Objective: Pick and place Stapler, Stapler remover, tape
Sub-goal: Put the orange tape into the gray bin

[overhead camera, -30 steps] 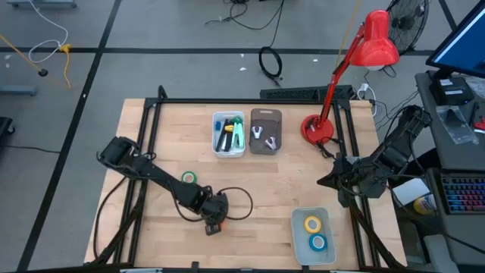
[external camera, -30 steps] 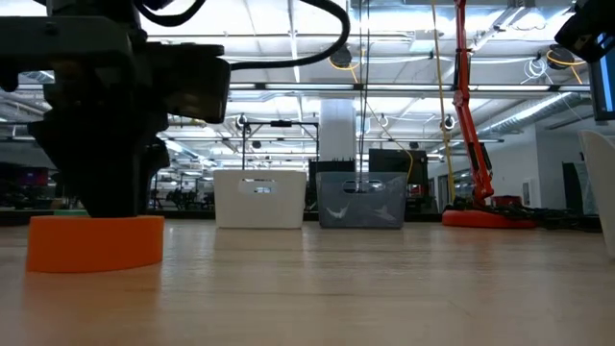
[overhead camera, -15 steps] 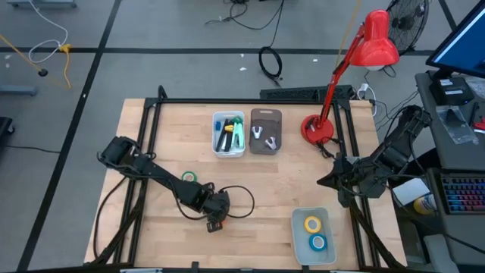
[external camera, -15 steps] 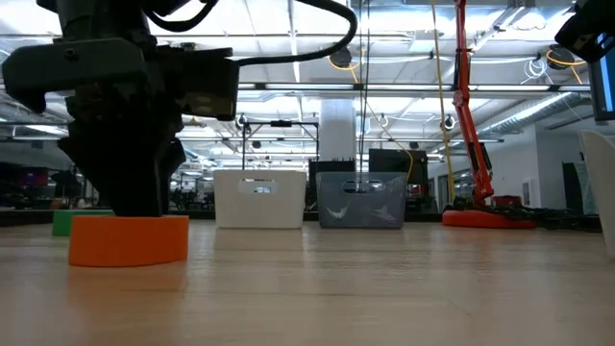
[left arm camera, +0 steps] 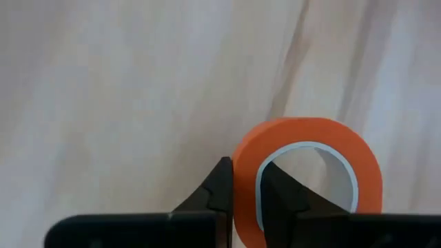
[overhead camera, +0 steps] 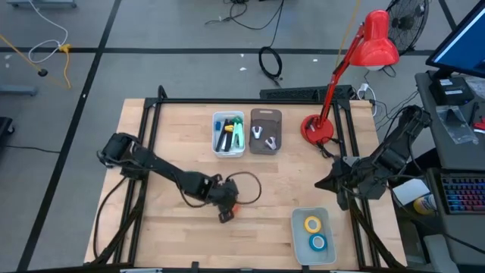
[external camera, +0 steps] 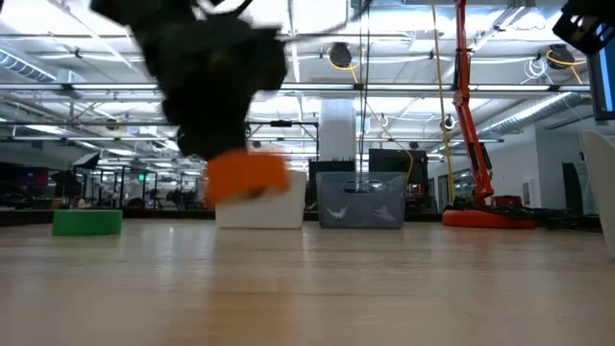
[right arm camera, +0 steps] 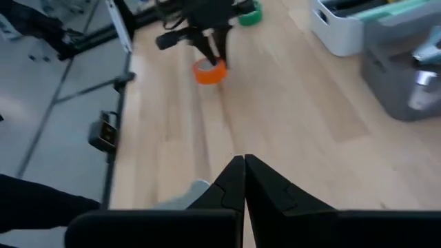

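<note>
- The orange tape roll (left arm camera: pixel 306 176) is pinched through its wall by the left gripper (left arm camera: pixel 247 193): one finger sits outside the ring, the other inside against the pale core.
- In the low view the orange tape roll (external camera: pixel 247 177) hangs clear of the wooden table (external camera: pixel 384 288), with the dark gripper body above it.
- From above, the left gripper (overhead camera: pixel 227 213) is over the middle of the table, between the trays at the far edge and the pale blue bin (overhead camera: pixel 296 231) near the front right.
- The green tape roll (external camera: pixel 87 222) lies flat on the tabletop, well apart from the held roll; in the high view the left arm covers it.
- The yellow tape roll (overhead camera: pixel 312 224) and the blue tape roll (overhead camera: pixel 317 243) lie side by side inside the pale blue bin.
- A white tray (overhead camera: pixel 228 133) and a grey tray (overhead camera: pixel 266 131) stand just beside each other at the far side of the table; what they hold cannot be made out clearly.
- A red desk lamp (overhead camera: pixel 318 129) stands on the table's far right corner.
- The right gripper (right arm camera: pixel 244 180) waits at the table's right edge, its fingers pressed together with nothing between them.
</note>
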Available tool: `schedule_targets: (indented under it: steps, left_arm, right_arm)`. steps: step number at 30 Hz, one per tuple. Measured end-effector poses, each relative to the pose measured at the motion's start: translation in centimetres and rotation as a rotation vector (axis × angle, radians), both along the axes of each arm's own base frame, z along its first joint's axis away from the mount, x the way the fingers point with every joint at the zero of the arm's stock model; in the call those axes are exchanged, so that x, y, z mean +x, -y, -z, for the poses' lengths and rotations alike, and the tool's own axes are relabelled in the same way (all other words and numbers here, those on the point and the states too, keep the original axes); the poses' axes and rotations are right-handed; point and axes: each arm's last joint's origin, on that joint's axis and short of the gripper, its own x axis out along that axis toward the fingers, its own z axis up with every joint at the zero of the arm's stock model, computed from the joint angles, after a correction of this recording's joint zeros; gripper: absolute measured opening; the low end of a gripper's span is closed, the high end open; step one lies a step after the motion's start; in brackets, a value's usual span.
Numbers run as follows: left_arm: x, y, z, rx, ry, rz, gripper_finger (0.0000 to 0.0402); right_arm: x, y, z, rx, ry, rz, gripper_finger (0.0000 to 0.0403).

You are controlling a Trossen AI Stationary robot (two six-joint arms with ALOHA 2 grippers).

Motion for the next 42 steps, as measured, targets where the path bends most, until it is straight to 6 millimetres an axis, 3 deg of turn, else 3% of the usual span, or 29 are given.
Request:
schedule_targets:
  steps: [9,16,22,27,42]
  left_arm:
    - [2.1,-3.3,-9.4,0.124,0.575,-0.056,0.0037]
    - [3.0,-5.2,-14.6,0.199,1.019,-0.113,0.0037]
    - [3.1,-6.0,-15.3,0.185,1.1,-0.148,0.0037]
    - [3.1,-5.8,-15.5,0.177,1.121,-0.145,0.0037]
    - [3.0,-5.4,-15.5,0.19,1.12,-0.127,0.0037]
  right_arm:
    - [1.9,-1.8,-0.8,0.051,0.126,0.0,0.002]
    - [4.4,-2.6,-2.3,0.004,0.317,0.01,0.0091]
    - [7.0,-2.6,-2.4,-0.182,0.4,0.012,0.0159]
    - [9.5,-2.3,-2.5,-0.312,0.47,0.044,0.0192]
    - [13.6,-0.6,-2.4,-0.355,0.612,0.067,0.0205]
